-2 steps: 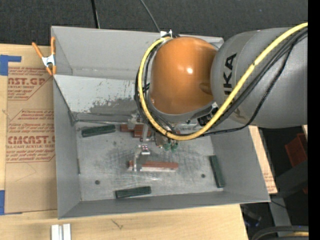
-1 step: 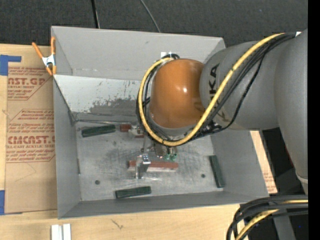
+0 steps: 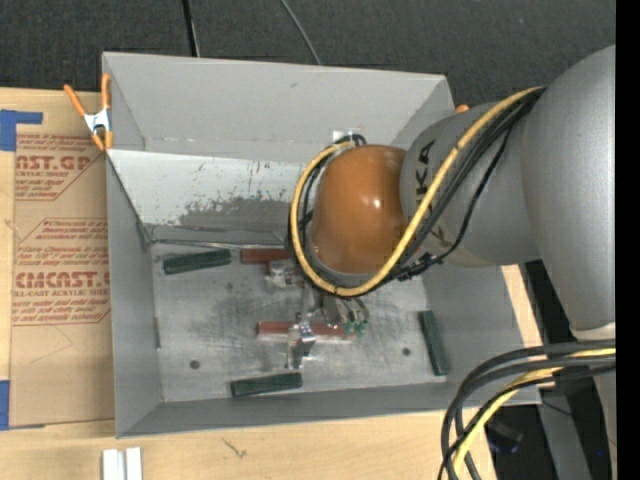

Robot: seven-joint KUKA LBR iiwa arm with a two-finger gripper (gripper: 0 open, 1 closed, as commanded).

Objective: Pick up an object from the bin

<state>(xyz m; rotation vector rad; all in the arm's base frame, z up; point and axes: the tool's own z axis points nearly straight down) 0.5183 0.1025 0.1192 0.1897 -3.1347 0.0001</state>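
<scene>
We look down into the grey metal bin [image 3: 205, 353]. Its floor is dull, scratched and smudged with dark scuffs, and more dark scrapes streak the sloping back wall. The bin sits on a pale wooden table [image 3: 300, 450], with dark flooring [image 3: 420, 18] beyond it.

The arm comes in from the right, its orange cover [image 3: 358, 213] ringed by yellow and black cables. Below it, the gripper [image 3: 303, 343] is low over the middle of the floor, at the right end of a short red-brown stick [image 3: 272, 328] lying flat there. We cannot tell whether the gripper is spread or closed, nor whether it has the stick.

A 2nd red-brown stick [image 3: 262, 256] lies by the back wall. 3 dark green bars lie well apart: back left [image 3: 197, 261], front [image 3: 265, 387] and right [image 3: 432, 341].
</scene>
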